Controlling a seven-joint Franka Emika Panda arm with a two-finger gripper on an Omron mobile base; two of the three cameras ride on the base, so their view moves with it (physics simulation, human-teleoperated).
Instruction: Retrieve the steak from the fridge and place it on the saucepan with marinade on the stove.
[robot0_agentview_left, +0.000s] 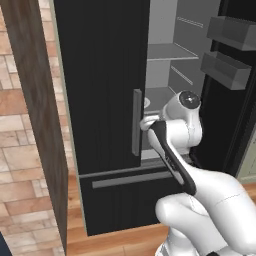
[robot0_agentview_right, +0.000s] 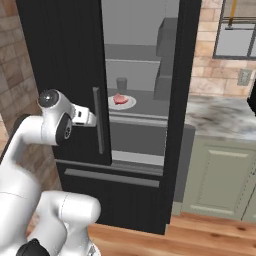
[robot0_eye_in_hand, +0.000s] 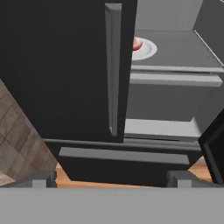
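The black fridge (robot0_agentview_right: 65, 75) has its left door shut and its right door (robot0_agentview_right: 180, 100) swung open. Inside, on a grey shelf, the pink-red steak (robot0_agentview_right: 120, 98) lies on a round white plate (robot0_agentview_right: 129, 104). In the hand view the steak (robot0_eye_in_hand: 137, 43) peeks out from behind the left door's edge. My gripper (robot0_agentview_right: 93, 119) hovers close in front of the left door's grey bar handle (robot0_agentview_right: 99, 120), below and left of the steak. It is open, its fingertips (robot0_eye_in_hand: 43, 179) wide apart with nothing between them. The saucepan and the stove are out of view.
A grey cup (robot0_agentview_right: 121, 82) stands behind the plate. Door bins (robot0_agentview_left: 227, 70) jut from the open door. The freezer drawer (robot0_agentview_left: 132, 179) lies below. A wooden panel (robot0_agentview_left: 40, 110) flanks the fridge's left, and a marble counter (robot0_agentview_right: 220, 117) over green cabinets (robot0_agentview_right: 215, 175) lies to its right.
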